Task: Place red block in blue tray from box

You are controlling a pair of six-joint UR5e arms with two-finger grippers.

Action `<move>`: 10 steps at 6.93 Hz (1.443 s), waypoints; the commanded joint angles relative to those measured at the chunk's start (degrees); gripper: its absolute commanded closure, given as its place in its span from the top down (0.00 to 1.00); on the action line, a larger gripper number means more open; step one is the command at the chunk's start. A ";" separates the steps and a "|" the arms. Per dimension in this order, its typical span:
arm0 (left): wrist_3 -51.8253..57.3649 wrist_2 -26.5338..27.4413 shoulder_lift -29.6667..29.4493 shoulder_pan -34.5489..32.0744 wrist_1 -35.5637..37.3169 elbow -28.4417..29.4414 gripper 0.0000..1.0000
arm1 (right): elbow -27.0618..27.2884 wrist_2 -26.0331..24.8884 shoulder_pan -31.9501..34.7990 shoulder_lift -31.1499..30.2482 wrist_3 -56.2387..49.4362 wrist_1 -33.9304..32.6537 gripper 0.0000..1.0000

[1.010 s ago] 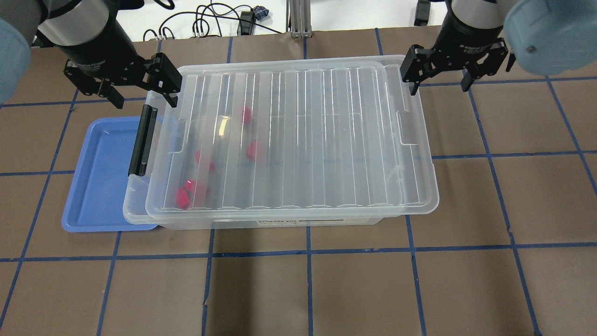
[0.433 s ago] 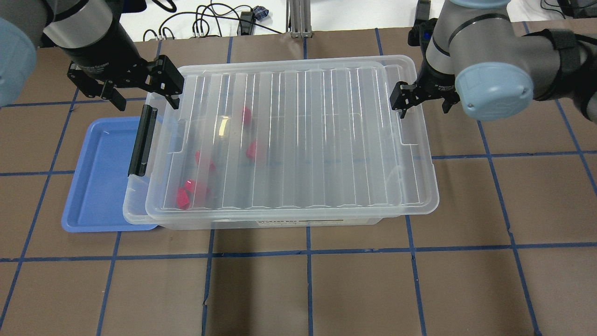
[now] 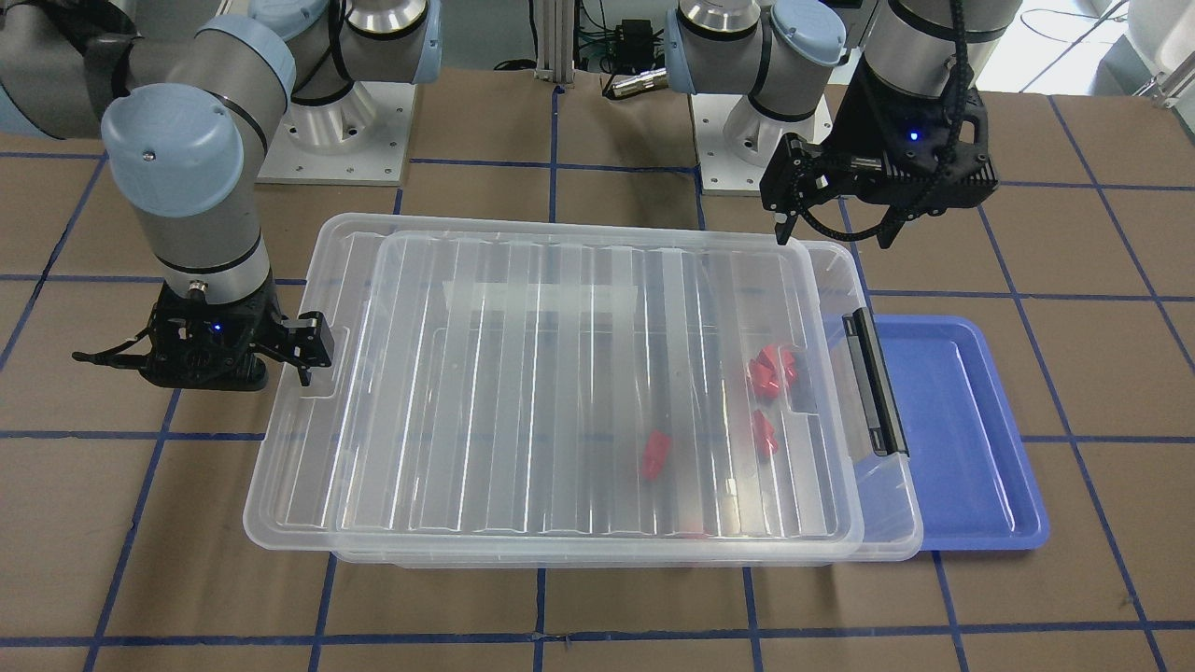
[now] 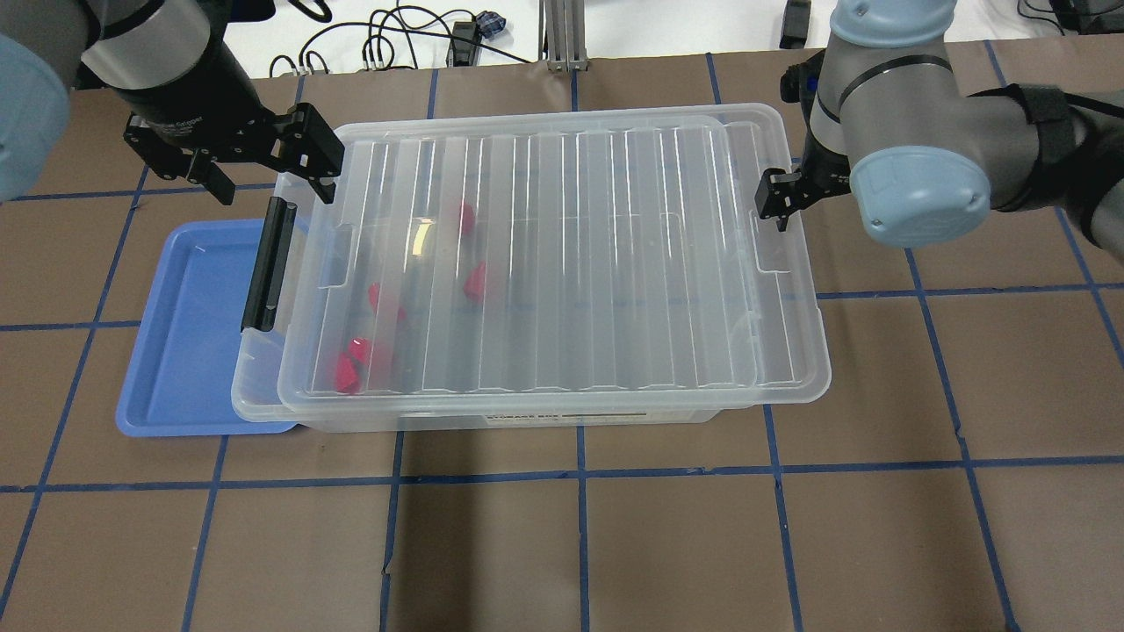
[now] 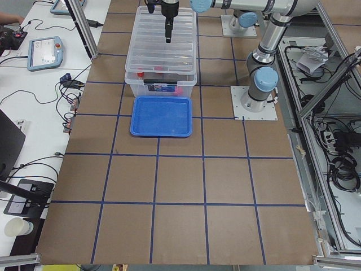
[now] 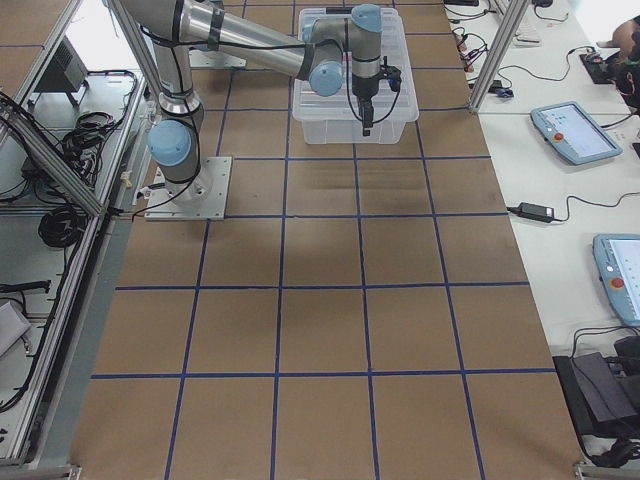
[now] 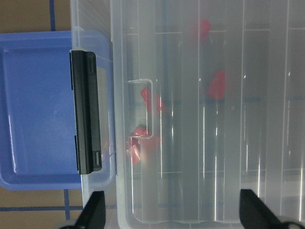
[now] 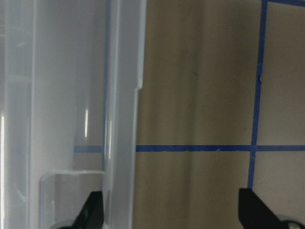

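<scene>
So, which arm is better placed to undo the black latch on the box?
Left. The open left gripper hovers at the end of the box with the black latch; the right gripper is at the opposite end.

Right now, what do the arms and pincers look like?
Both arms are silver-grey tubes with pale blue joint caps. The left pincer and right pincer are black, two-fingered, each with a blue light. A black cable runs down the left wrist.
</scene>
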 commanded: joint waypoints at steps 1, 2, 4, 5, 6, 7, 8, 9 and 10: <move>0.06 -0.01 -0.18 0.00 0.11 -0.02 1.00 | -0.27 -4.91 -0.94 0.06 -0.18 0.11 1.00; 0.15 0.16 -0.18 0.00 0.02 0.15 1.00 | -0.45 -7.72 -2.25 0.06 -0.44 0.37 1.00; -0.20 -0.10 -0.18 -0.09 -0.24 0.06 1.00 | -0.45 -7.66 -6.29 -0.46 -4.55 -0.24 1.00; -0.64 -0.36 -0.18 -0.09 -0.42 -0.02 1.00 | -0.45 -7.84 -8.40 -0.46 -6.58 -0.41 1.00; -0.99 -0.54 -0.10 -0.09 -0.68 -0.20 1.00 | -0.63 -7.58 -10.86 -0.64 -7.03 -0.24 1.00; -2.12 -2.28 -0.01 -0.18 -0.94 -0.63 1.00 | -0.54 -7.23 -11.75 -0.64 -8.34 -0.33 1.00; -2.22 -2.56 -0.62 -0.18 -0.43 -0.99 1.00 | -0.46 -7.14 -11.76 -0.64 -8.27 -0.24 1.00; -4.75 -2.56 -1.15 -0.35 -0.16 -1.25 1.00 | -0.72 -6.79 -11.59 -0.90 -8.62 -0.06 1.00; -4.86 -2.30 -2.89 -0.96 1.41 -2.47 1.00 | -3.50 -2.17 -11.06 -1.95 -8.27 0.63 1.00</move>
